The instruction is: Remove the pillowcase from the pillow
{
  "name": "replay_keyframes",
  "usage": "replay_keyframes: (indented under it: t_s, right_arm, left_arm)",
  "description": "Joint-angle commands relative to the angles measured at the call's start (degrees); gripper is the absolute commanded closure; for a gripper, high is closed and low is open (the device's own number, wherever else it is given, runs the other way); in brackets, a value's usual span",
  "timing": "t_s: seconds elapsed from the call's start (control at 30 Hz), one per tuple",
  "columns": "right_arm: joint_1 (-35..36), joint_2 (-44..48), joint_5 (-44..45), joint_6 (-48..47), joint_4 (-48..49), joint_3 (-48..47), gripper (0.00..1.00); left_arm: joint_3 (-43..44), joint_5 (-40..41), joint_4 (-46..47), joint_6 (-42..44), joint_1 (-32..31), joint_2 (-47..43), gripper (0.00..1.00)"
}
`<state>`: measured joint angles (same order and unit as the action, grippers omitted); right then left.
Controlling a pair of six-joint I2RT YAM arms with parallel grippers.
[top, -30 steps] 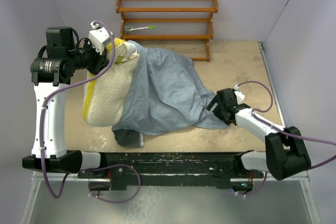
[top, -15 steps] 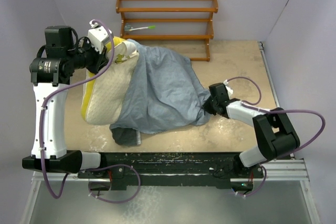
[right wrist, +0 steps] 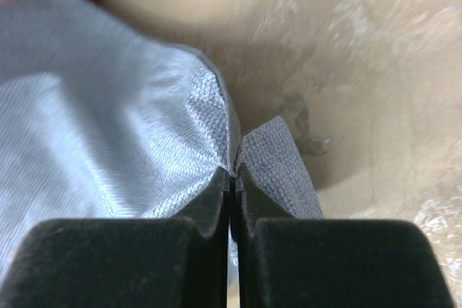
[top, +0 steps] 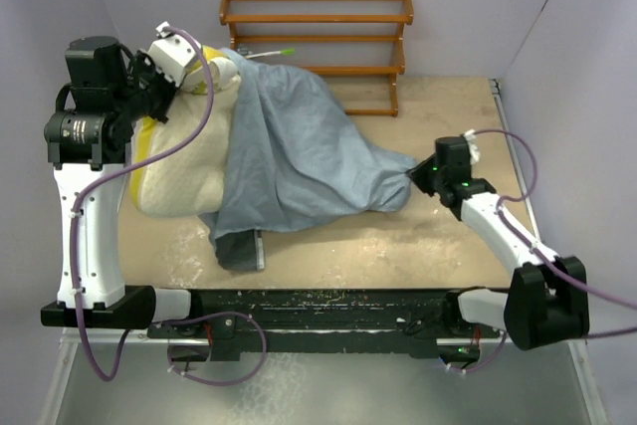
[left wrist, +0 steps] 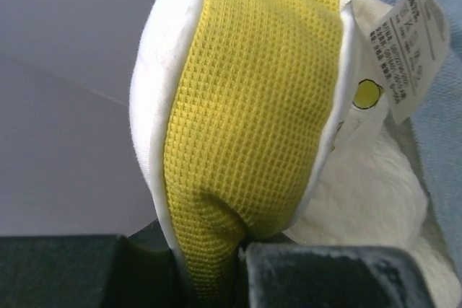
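Grey-blue cloth of the pillowcase (top: 299, 161) is now being drawn tighter than a moment ago. The right gripper (top: 420, 178) has moved up and back with the closed end of the case, while the left gripper (top: 199, 72) has lifted the corner of the pillow (top: 184, 171) higher and further back. More cream quilting is showing on the left arm's side, so I judge that the case is sliding off, but it is not yet free.

In the right wrist view, the right gripper (right wrist: 232, 185) is pressing its pads together on a small fold of the pillowcase (right wrist: 108, 120). The rest of the cloth is spreading ahead and to the left of the fingers, and the bare table (right wrist: 361, 70) is lying beyond them. In the left wrist view, the left gripper (left wrist: 209, 265) is clamping the yellow mesh edge of the pillow (left wrist: 245, 106), which is rising straight above the fingers. The white tag (left wrist: 404, 41) is hanging up and to the right.

The pillowcase is holding the far and right part of the pillow inside, and its dark striped opening is lying on the near side. The wooden rack (top: 318, 42) is carrying one small green and white thing (top: 264, 53), perhaps a toothbrush.
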<state>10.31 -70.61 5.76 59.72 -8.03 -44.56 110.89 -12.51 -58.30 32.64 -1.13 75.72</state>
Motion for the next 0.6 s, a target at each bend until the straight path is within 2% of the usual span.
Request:
replay_keyframes:
  t_s: [0.0,0.1,0.2,0.3,0.33,0.47,0.57]
  right_arm:
    - [-9.08,6.5,-1.08,3.16,-2.29,1.49,1.0]
    - [-15.12,8.88,-1.64,3.56,-5.77,-0.62,1.0]
    - [-21.88,10.94,-2.79,3.54,-8.65,-3.36,1.0]
    - [-22.84,10.09,1.1,2.45,-12.5,-8.81,1.0]
    - [-23.17,10.2,1.38,3.05,-12.88,-9.4,1.0]
    - [-25.16,9.08,2.23,5.25,-14.81,-10.6,1.0]
    - [-26.44,8.43,3.55,6.8,-16.31,-10.94,1.0]
  left_arm:
    - [4.05,15.51,21.06,7.1,1.39,-2.53,1.0]
    - [4.24,18.23,25.7,5.88,1.52,-3.43,1.0]
    - [0.17,22.75,39.62,3.45,1.48,-6.82,1.0]
    - [-6.02,28.34,57.21,3.06,1.61,-10.85,1.0]
    - [-7.15,29.05,60.33,3.76,1.57,-11.42,1.0]
    - [-4.04,33.27,59.57,7.19,1.59,-9.23,1.0]
    - [-6.93,37.36,64.08,15.75,1.63,-8.29,1.0]
